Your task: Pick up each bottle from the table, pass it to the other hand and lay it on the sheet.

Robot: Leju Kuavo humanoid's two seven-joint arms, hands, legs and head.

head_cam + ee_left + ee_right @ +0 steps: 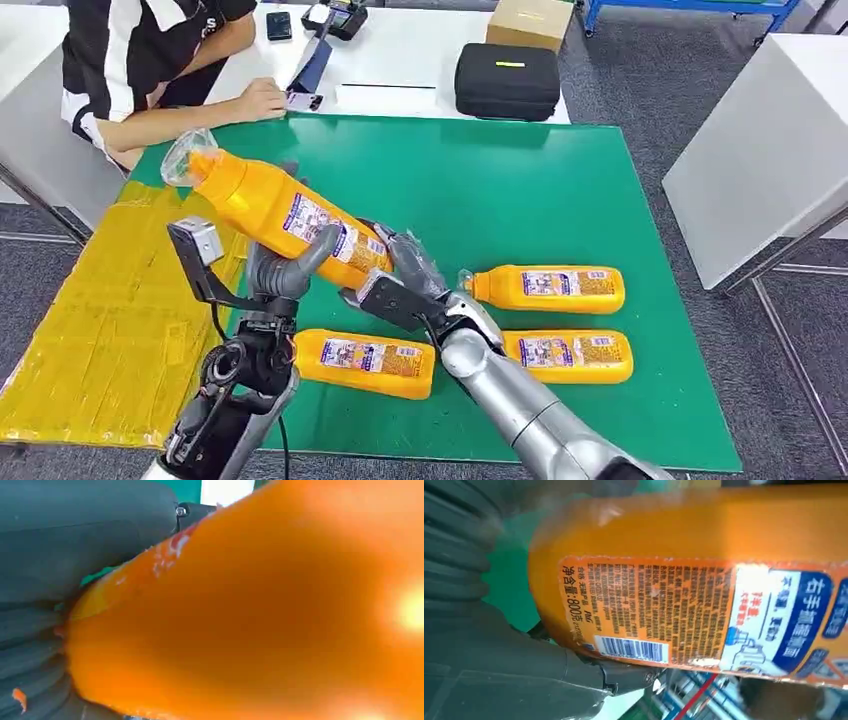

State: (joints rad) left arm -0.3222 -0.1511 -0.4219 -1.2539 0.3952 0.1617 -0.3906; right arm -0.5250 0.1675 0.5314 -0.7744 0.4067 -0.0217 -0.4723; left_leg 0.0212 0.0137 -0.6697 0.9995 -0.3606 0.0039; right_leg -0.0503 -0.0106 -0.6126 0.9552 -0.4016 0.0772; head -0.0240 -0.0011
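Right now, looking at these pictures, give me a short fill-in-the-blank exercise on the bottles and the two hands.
1. The raised bottle is held by ____ hands, the left hand and the right hand.
2. ____ more orange bottles lie on the green mat.
3. The sheet beside the mat is ____ in colour.

Missing words: both; three; yellow

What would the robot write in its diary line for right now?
phase: handover | held bottle: gripped by both | left robot hand | right robot hand | sheet: no bottles
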